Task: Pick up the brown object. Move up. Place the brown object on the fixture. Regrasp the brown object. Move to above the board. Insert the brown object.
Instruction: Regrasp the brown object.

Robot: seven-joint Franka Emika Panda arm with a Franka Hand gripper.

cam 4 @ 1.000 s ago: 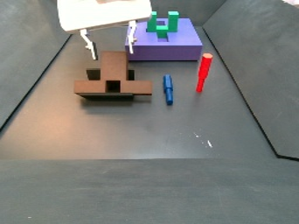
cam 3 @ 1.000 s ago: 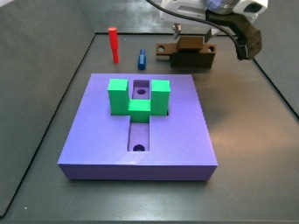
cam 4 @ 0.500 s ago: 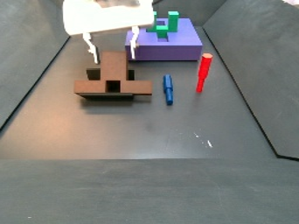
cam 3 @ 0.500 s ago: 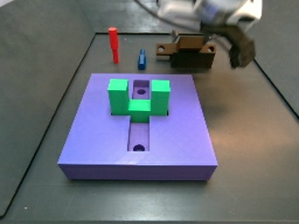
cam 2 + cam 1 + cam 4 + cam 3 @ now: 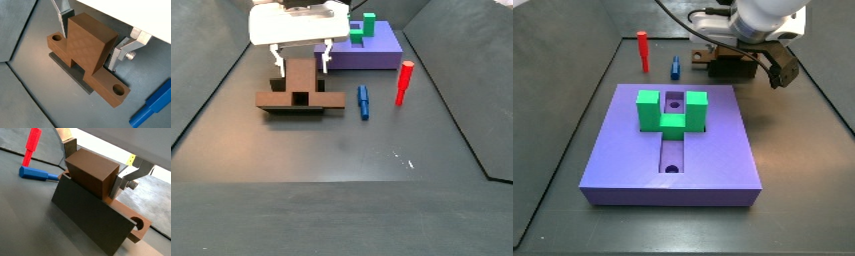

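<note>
I see the gripper (image 5: 301,52), lower than a second ago, with its fingers (image 5: 119,183) spread either side of the brown object (image 5: 88,42), which rests on the fixture (image 5: 299,101) beyond the board (image 5: 673,150).

Matt, plastic-looking brown object (image 5: 87,42); claw (image 5: 90,37) fingers (image 5: 124,50) seemingly brushed metal.

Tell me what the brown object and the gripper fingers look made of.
Brown object: apparently matte plastic, possibly printed; flat uniform colour, faint surface texture. Fingers of the gripper straddling it: bare metal; silver sheen, a visible screw.
</note>
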